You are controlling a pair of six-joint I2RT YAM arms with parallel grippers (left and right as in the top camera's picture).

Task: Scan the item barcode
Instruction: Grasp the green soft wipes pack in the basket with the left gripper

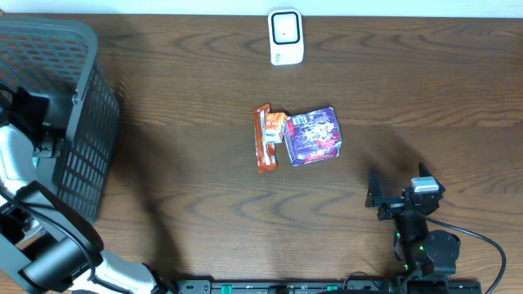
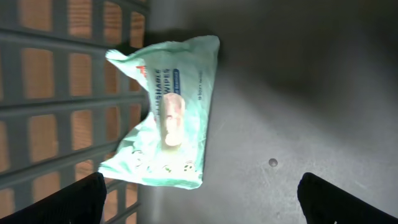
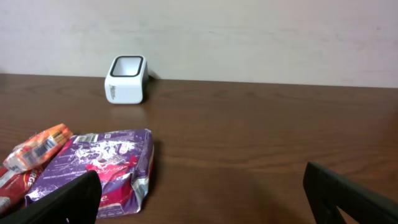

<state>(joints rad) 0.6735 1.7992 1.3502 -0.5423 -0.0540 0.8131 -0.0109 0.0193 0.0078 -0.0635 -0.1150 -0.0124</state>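
A mint-green pack of wipes (image 2: 165, 118) lies on the grey floor of the basket (image 2: 298, 93), against its slatted wall. My left gripper (image 2: 200, 202) hovers open just in front of the pack, holding nothing. The white barcode scanner (image 1: 286, 37) stands at the far middle of the table, also visible as the scanner (image 3: 126, 79) in the right wrist view. An orange snack pack (image 1: 265, 137) and a purple pouch (image 1: 313, 135) lie side by side mid-table. My right gripper (image 1: 391, 194) rests open near the front right, with the purple pouch (image 3: 99, 168) ahead to its left.
The grey slatted basket (image 1: 78, 122) fills the table's left side, and my left arm (image 1: 29, 110) reaches down into it. A pale wall (image 3: 249, 31) runs behind the scanner. Bare dark wood (image 3: 261, 143) lies ahead of the right gripper.
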